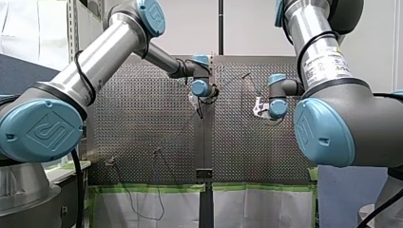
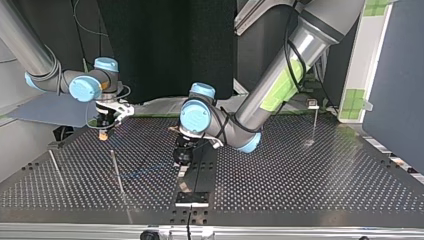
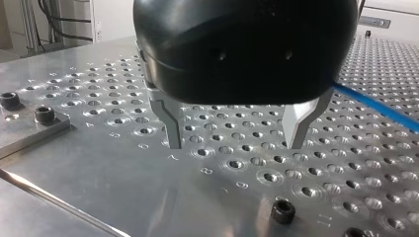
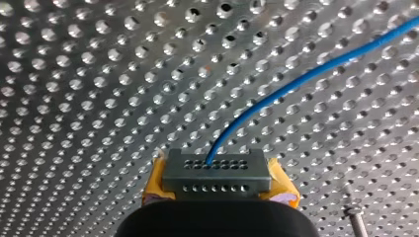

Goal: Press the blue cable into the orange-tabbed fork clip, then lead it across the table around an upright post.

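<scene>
The blue cable [image 4: 296, 81] runs over the perforated table into a grey connector block [image 4: 217, 165]. My right gripper [image 4: 220, 190] is shut on that block, its yellow pads [image 4: 154, 185] on either side. In the top view my right gripper [image 2: 104, 132] hangs low at the left. My left gripper [image 3: 234, 146] stands open just above the table with nothing between its metal fingers [image 3: 173, 133]. The cable [image 3: 378, 106] lies beside it. In the top view my left gripper [image 2: 182, 159] is near the middle. A faint blue streak of cable [image 2: 135, 175] lies between a thin upright post and my left gripper.
A small clip on a thin stem [image 2: 313, 104] stands at the top view's far right. A second thin post [image 2: 56, 167] rises at the left. A bolted plate [image 2: 192, 198] sits at the near edge, below my left gripper. Black bolt heads [image 3: 283, 211] stick up near the left fingers.
</scene>
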Controlling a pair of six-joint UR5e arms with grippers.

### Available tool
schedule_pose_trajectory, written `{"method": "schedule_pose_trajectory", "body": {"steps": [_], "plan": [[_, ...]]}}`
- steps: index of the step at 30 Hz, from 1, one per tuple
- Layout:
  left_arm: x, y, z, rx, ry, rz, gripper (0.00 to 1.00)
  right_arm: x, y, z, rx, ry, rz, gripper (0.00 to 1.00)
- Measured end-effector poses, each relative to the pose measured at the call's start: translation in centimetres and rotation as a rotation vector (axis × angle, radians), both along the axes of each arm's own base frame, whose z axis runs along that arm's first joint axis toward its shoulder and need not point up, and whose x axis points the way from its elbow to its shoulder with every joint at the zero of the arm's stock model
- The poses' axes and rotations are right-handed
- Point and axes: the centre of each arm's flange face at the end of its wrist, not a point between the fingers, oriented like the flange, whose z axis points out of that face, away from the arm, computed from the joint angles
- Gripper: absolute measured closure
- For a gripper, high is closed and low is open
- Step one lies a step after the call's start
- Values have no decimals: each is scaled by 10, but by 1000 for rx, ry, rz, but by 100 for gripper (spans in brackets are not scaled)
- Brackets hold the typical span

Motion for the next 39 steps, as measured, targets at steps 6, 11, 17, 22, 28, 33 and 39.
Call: {"method": "schedule_pose_trajectory", "body": {"steps": [6,11,17,22,28,33,39], "plan": [[0,0,-1,2,3,0,0,-1,2,-14,7,1,-3,100],[0,1,-1,4,5,1,0,-2,3,-21,15,4,-4,100],[0,1,-1,5,5,0,0,-3,4,-27,16,6,-8,100],[0,1,-1,5,6,-1,0,-5,8,-33,19,8,-13,100],[0,1,-1,7,8,-1,0,-7,12,-43,16,8,-15,100],[0,2,-2,9,12,-1,0,-6,14,-58,37,19,-12,100],[0,2,-2,9,12,-1,0,-10,20,-88,72,37,-23,100]]}}
